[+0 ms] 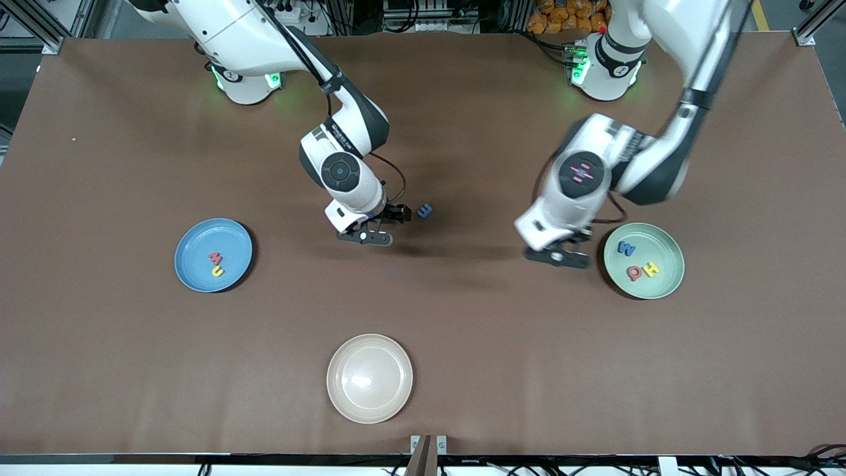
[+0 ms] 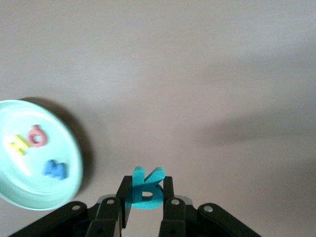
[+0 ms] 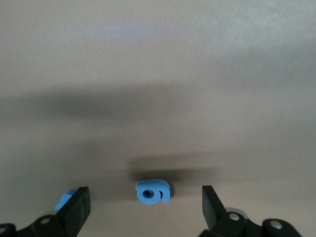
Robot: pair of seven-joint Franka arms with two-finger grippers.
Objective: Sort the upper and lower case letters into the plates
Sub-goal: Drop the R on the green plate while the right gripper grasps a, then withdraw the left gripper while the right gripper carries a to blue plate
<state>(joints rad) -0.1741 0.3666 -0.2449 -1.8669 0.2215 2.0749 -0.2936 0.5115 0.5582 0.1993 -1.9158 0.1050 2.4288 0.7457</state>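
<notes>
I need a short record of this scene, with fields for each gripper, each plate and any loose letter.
left gripper: shut on teal foam letter, beside round mint green plate
right gripper: open, over small blue foam letter on brown table
mint green plate: three letters
round sky blue plate: two letters
round cream-beige plate: no letters

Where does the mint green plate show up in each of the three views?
Front view: the mint green plate lies toward the left arm's end of the table, beside the left gripper, with three letters in it.
Left wrist view: the same plate sits at the picture's edge, cut off, beside the gripper, which holds a teal letter.
Right wrist view: not in it.
Shared landmark: the blue letter in the plate.
</notes>
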